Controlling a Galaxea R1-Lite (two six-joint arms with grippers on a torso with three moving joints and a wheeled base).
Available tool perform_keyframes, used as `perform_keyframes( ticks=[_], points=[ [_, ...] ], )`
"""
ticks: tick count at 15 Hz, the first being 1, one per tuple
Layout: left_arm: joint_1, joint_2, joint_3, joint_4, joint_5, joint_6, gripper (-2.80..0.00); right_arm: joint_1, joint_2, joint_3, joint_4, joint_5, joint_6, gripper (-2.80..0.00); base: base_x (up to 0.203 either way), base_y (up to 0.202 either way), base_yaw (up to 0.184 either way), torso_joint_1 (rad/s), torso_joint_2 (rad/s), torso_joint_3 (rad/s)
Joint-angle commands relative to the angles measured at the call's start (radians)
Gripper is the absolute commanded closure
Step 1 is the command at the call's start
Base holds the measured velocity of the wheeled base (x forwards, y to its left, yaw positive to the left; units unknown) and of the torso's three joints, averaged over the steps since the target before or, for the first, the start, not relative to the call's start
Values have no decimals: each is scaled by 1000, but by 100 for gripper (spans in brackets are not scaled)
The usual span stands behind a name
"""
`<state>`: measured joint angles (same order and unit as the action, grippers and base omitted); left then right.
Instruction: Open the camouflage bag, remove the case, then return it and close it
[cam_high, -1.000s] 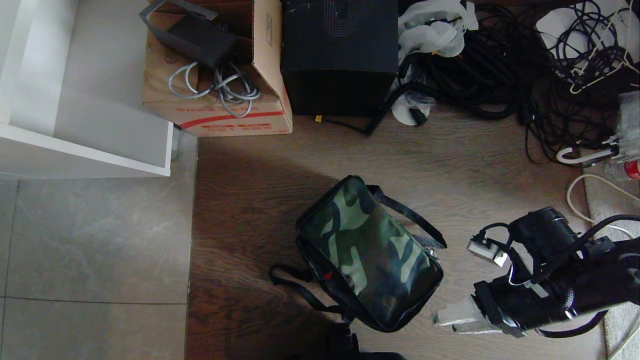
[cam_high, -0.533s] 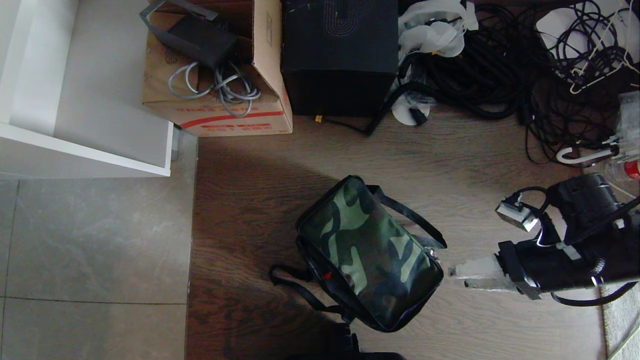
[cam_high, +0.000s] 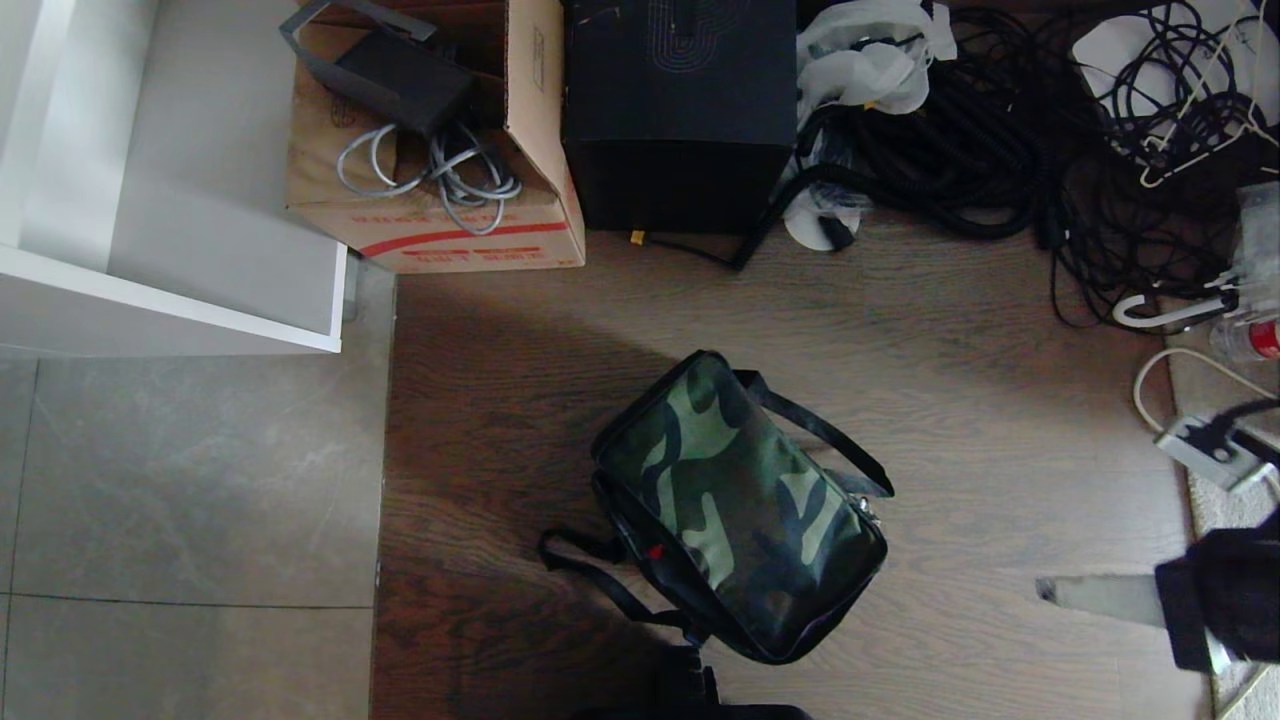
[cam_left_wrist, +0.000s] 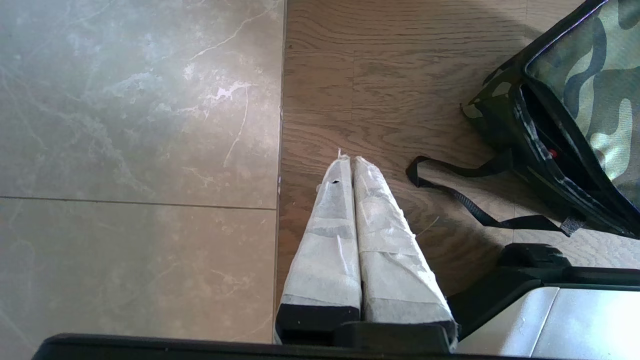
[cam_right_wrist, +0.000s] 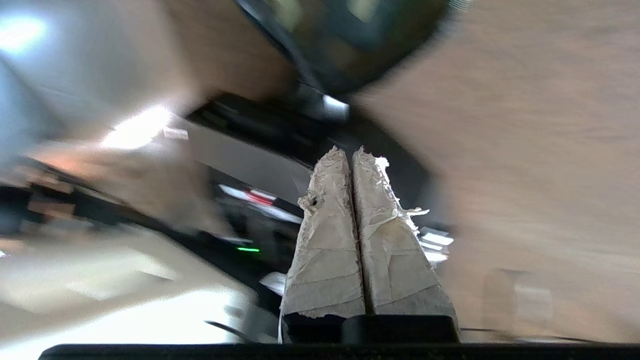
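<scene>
Right gripper (cam_high: 1045, 589) is at the head view's right edge, fingers (cam_right_wrist: 345, 210) pressed together with nothing between them, tips pointing toward the camouflage bag (cam_high: 740, 510) but well apart from it. Most of that arm is cut off by the frame edge; only the dark wrist and taped fingers show. The right wrist view is heavily smeared: beyond the fingertips there is a dark rounded shape with green patches, probably the bag, the rest unreadable.

Left gripper (cam_left_wrist: 350, 165) is also clenched on nothing, hovering over wood floor (cam_high: 950, 380) right at the seam with the grey tile (cam_left_wrist: 125, 125). It is out of the head view entirely. A loose black strap (cam_left_wrist: 465, 200) lies just beyond and to the side of its fingertips; the bag's corner sits past that.

The bag lies on the wood floor, camouflage flap down on top. A small red spot (cam_high: 655, 551) shows along its black zipper edge. The case isn't visible, and I can't tell whether the zipper is fully shut.
</scene>
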<state>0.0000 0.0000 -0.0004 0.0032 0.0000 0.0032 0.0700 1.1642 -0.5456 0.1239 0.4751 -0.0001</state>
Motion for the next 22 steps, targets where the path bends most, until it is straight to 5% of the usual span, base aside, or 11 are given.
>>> perform_keyframes(
  ticks=[1, 4, 8, 11, 15, 22],
  points=[
    [0, 0, -1, 0, 0, 0, 0, 9, -240, 94, 8, -64, -86, 0, 0, 0, 0, 0, 0, 0],
    [0, 0, -1, 0, 0, 0, 0, 51, -531, 204, 70, -226, -134, 0, 0, 0, 0, 0, 0, 0],
    [0, 0, 0, 0, 0, 0, 0, 3, -849, 348, 119, -348, -109, 0, 0, 0, 0, 0, 0, 0],
    [0, 0, -1, 0, 0, 0, 0, -37, -957, 487, -16, -445, -83, 0, 0, 0, 0, 0, 0, 0],
    [0, 0, 0, 0, 0, 0, 0, -55, -1158, 538, -111, -462, -57, 0, 0, 0, 0, 0, 0, 0],
    [0, 0, 0, 0, 0, 0, 0, -59, -1163, 547, -128, -466, -33, 0, 0, 0, 0, 0, 0, 0]
  ],
)
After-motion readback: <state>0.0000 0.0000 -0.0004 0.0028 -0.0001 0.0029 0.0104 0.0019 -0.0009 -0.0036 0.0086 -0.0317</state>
